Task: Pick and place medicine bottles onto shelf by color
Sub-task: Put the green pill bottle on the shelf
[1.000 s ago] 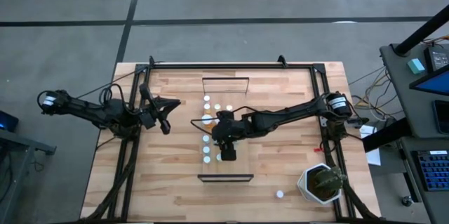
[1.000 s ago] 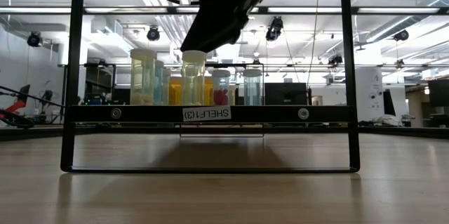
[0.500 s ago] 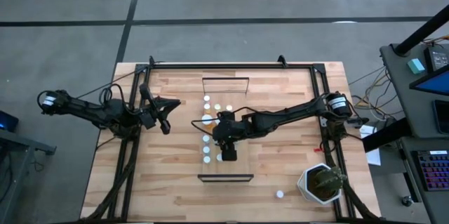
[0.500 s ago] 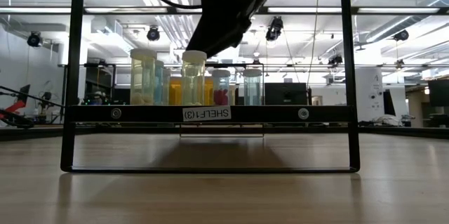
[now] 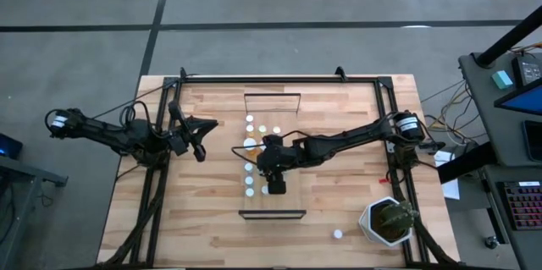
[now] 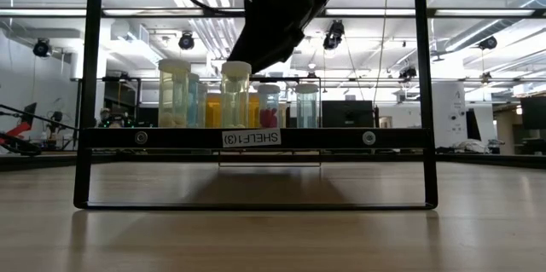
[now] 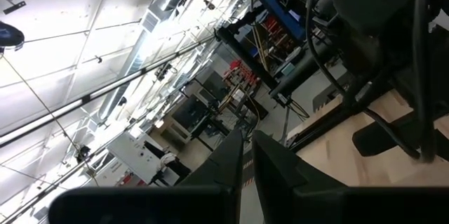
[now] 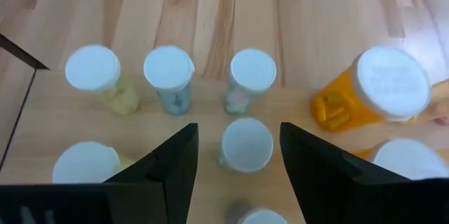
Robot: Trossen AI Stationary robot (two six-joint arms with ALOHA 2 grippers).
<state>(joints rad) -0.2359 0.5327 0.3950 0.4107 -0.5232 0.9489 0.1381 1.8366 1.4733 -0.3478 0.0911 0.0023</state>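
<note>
Right gripper [image 8: 238, 150] hangs over the shelf [image 5: 292, 202] with its jaws about half open, holding nothing. In the right wrist view a white-capped bottle [image 8: 247, 144] sits directly between the two dark fingers [image 8: 172, 164], apart from both pads, apparently just set down or about to be taken; cannot tell which.

Around it on the shelf: a yellowish bottle [image 8: 95, 73], a bluish bottle [image 8: 169, 73] and a pale green bottle [image 8: 251, 73] in a row beyond it, a larger orange bottle [image 8: 372, 90] off to one side, more caps at the frame edges. The low view shows them upright in close ranks behind the dark rail labelled SHELF.

One stray bottle [image 5: 337, 234] stands on the table near the potted plant [image 5: 389, 222], well apart from the shelf, likely still to be sorted.

Handling judgement: small rigid plastic vials, light, smooth-sided so a bit slippery, easy to tip and to knock into neighbours. Best grip is across the round body just below the cap, coming straight down, since the gaps between bottles are tight.

Left gripper [image 5: 200, 140] is clenched and empty, parked over the table's left side, away from the shelf.
</note>
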